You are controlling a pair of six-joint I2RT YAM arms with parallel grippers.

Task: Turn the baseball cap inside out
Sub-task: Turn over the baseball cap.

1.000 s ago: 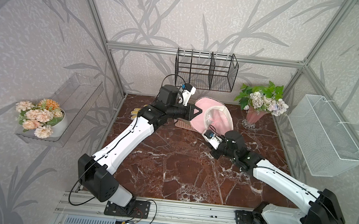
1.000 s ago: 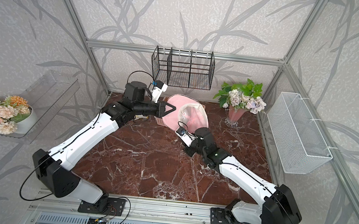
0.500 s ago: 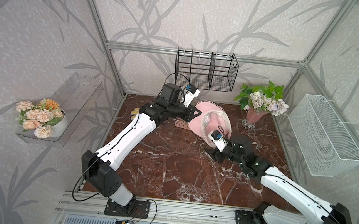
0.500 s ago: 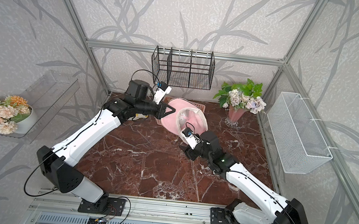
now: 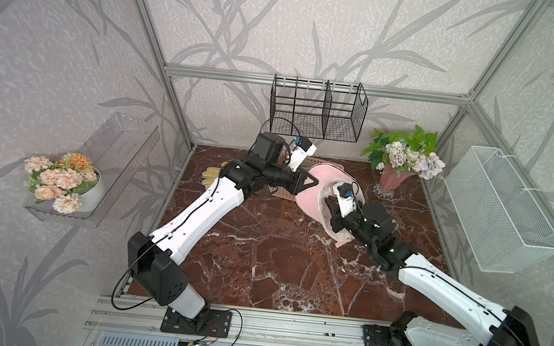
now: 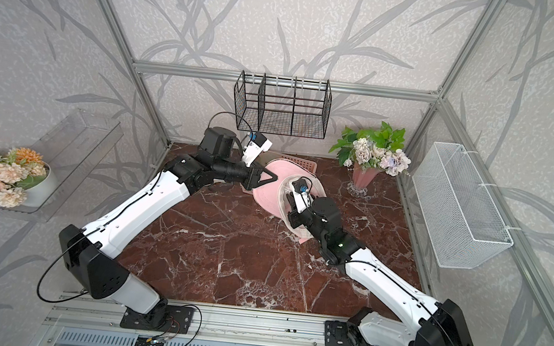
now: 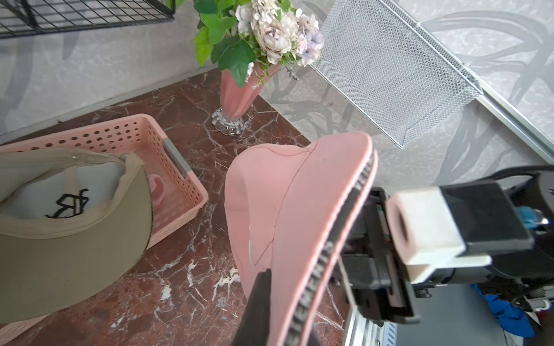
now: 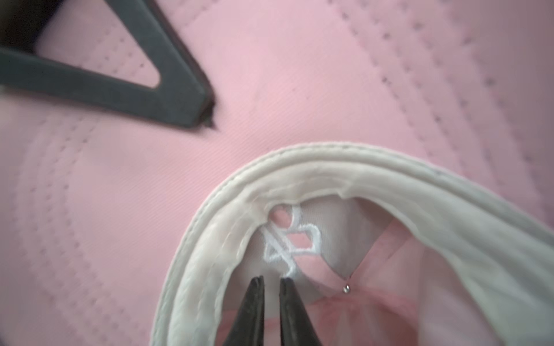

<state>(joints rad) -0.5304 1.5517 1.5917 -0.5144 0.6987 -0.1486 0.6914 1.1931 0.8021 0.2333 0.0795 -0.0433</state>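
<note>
**Pink cap held up by its brim, second gripper inside the crown**

A pink baseball cap (image 5: pixel 307 200) hangs over the far middle of the tabletop (image 5: pixel 259 256), raised on edge rather than lying flat. Its brim points far and left. The open underside of its crown faces near and right. Whether its lowest edge touches the tabletop cannot be told.

The left gripper (image 5: pixel 313 184) reaches in from the left and is clenched on the brim, holding the cap up. The right gripper (image 8: pixel 271 280) comes from the near right and sits inside the crown, past the pale sweatband (image 8: pixel 207 239). Its jaws are drawn almost together, with only a sliver between them and nothing visibly pinched. Its tips point at the inner face of the front panel, just short of the white back of some stitching (image 8: pixel 289 239).

The cap's long axis runs from the brim at far left to the crown opening at near right, in line with the right arm's reach. The right gripper is the one nearer the crown fabric. The crown looks not yet turned. The next move probably calls for taking hold of that inner fabric and drawing it back toward the near right, with the brim held firm against the pull.

Behind the cap, a pink basket (image 7: pixel 174 179) holds a tan cap (image 7: pixel 75 245). A vase of flowers (image 5: pixel 392 182) stands at the far right.
</note>
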